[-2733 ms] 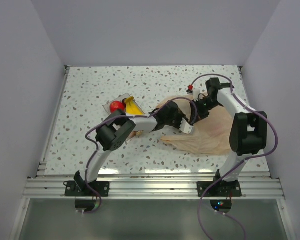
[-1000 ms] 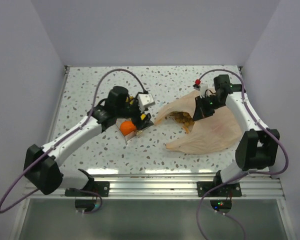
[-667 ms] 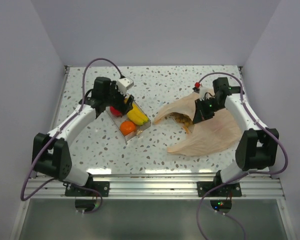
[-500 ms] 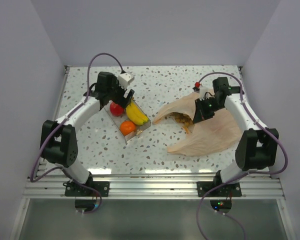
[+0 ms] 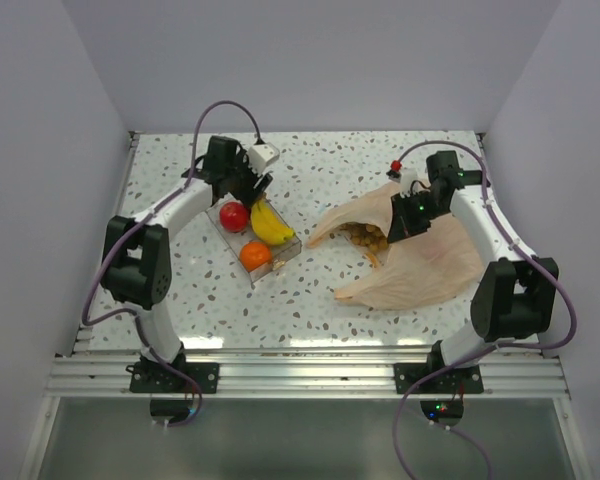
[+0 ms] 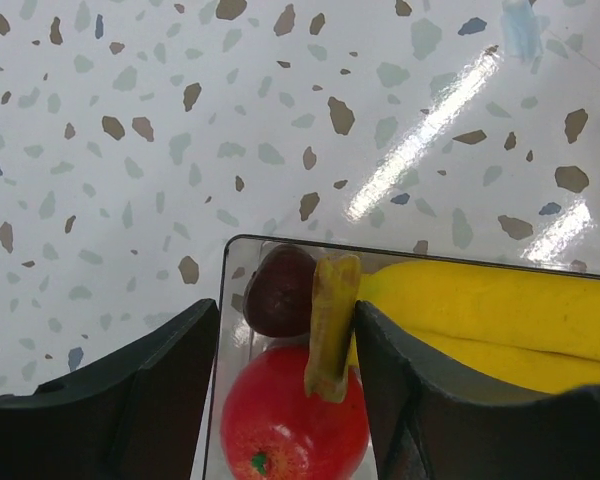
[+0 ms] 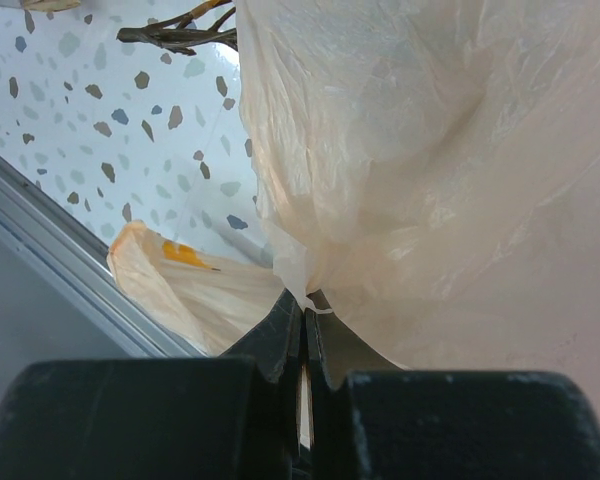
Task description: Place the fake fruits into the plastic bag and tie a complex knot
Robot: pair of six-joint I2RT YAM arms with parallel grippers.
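A clear tray [image 5: 283,259] holds a red apple [image 5: 233,215], a yellow banana [image 5: 270,222] and an orange piece [image 5: 255,255]. My left gripper [image 5: 248,186] hovers over the tray's far end. In the left wrist view it [image 6: 288,330] is open, straddling the banana's stem [image 6: 330,325], which lies against the right finger; a dark red fruit [image 6: 278,290] and the apple [image 6: 295,425] sit below. The peach plastic bag [image 5: 420,262] lies to the right, with the grape cluster [image 5: 364,238] in its mouth. My right gripper [image 5: 401,222] is shut on the bag's film [image 7: 305,298].
Pale walls close in the speckled table [image 5: 180,290] on the left, right and far sides. An aluminium rail [image 5: 300,375] runs along the near edge by the arm bases. A cable loops above the left wrist [image 5: 225,110].
The left arm has swung from the bag to the tray, then along it to the far end, and its jaws have opened round the banana stem. The right gripper keeps holding the bag's edge up.
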